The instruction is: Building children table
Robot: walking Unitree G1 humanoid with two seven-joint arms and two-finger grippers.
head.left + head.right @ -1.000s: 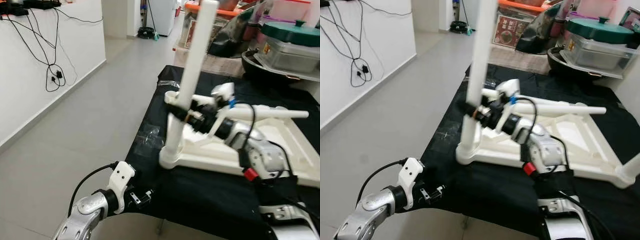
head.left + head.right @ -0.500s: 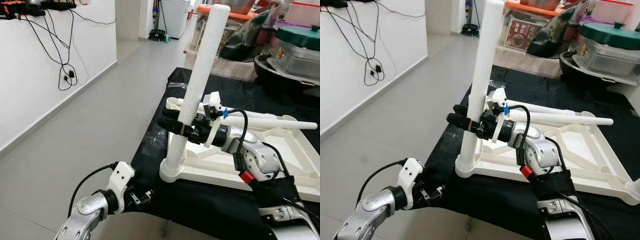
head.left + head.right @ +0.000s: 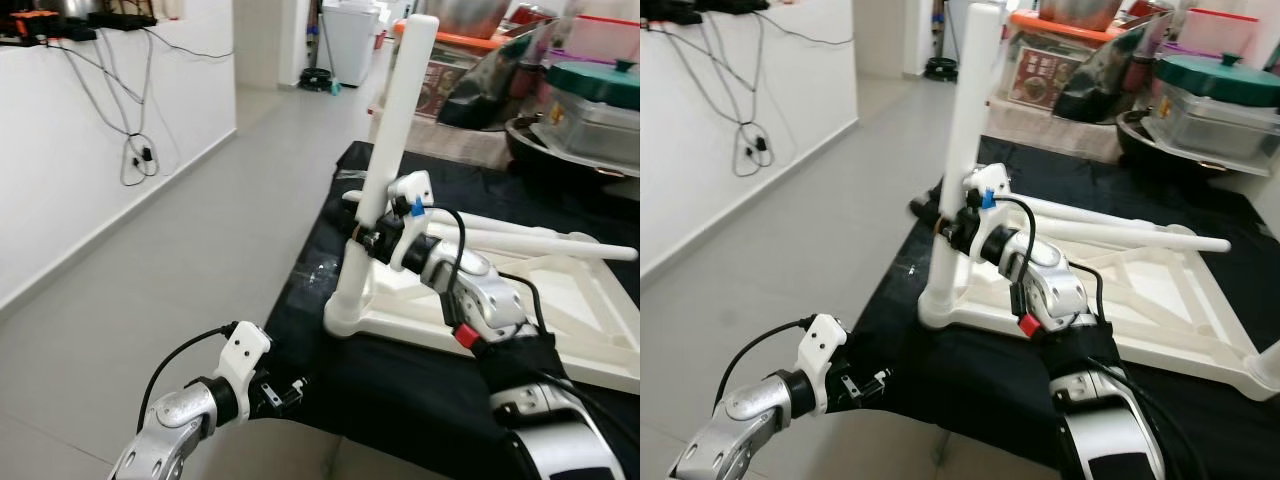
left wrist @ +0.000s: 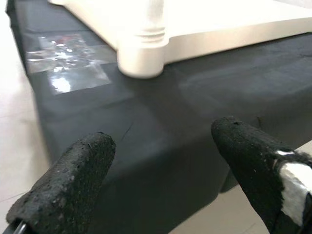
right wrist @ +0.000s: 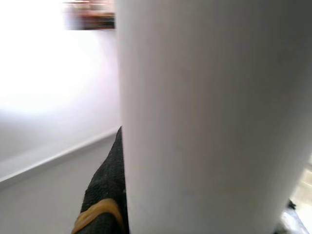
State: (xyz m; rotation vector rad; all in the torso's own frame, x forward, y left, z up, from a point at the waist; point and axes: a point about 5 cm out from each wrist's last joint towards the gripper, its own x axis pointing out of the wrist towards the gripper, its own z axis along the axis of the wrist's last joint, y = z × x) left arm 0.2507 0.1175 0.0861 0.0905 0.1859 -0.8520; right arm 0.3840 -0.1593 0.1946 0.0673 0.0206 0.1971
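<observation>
A white table top [image 3: 585,305] lies upside down on the black-covered table [image 3: 400,390]. One white table leg [image 3: 392,120] stands upright in the top's near-left corner socket [image 3: 345,318]. My right gripper [image 3: 368,238] is shut on this leg about a third of the way up. In the right wrist view the leg [image 5: 209,117] sits right against the camera, with one black finger [image 5: 105,195] beside it. A second leg [image 3: 540,240] lies across the top. My left gripper [image 4: 163,139] hangs open and holds nothing, low at the table's front-left edge [image 3: 288,388].
A clear plastic bag [image 3: 315,270] lies on the cloth left of the socket. Pots and boxes, one with a green lid [image 3: 600,80], crowd the back right. Cables [image 3: 135,150] hang on the white wall at the left, above grey floor tiles [image 3: 180,260].
The whole view has shifted. My right wrist has turned around the standing leg while keeping hold, and the leg leans less. The left arm has moved a little, staying level.
</observation>
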